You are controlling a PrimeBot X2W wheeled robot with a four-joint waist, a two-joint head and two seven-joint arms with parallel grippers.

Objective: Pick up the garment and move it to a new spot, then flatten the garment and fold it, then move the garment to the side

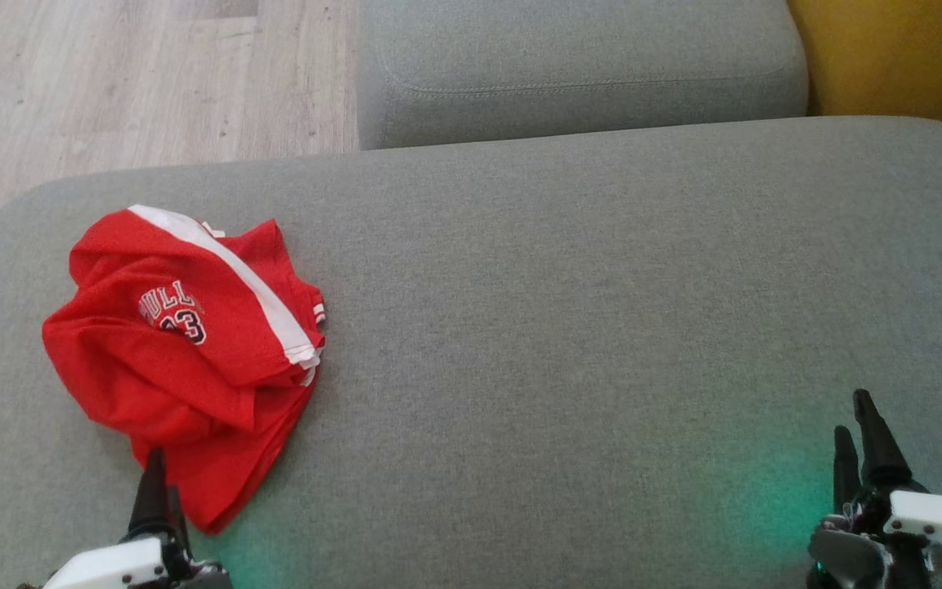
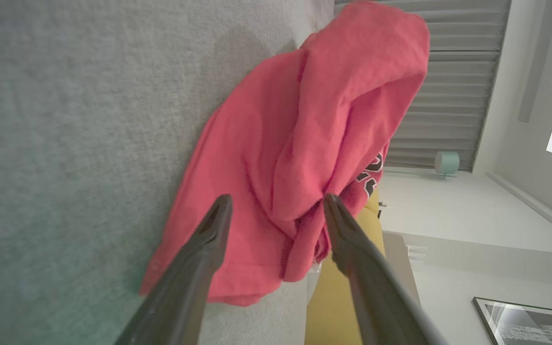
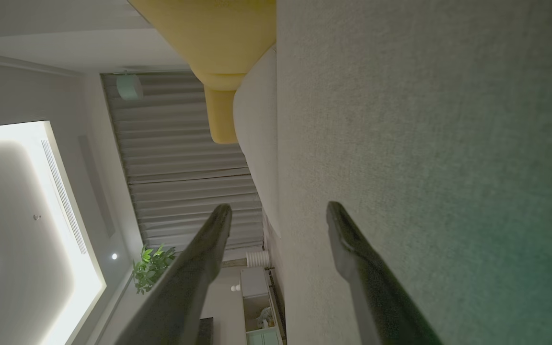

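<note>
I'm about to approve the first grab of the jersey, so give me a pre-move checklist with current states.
1. Left gripper open: ok.
2. Right gripper open and empty: ok.
3. Red garment lined up ahead of the left gripper: ok.
4. Left gripper touching the fabric: cannot tell.
5. Bare cushion beside the garment for a new spot: ok.
6. Garment lying flat: not ok, it is crumpled.
</note>
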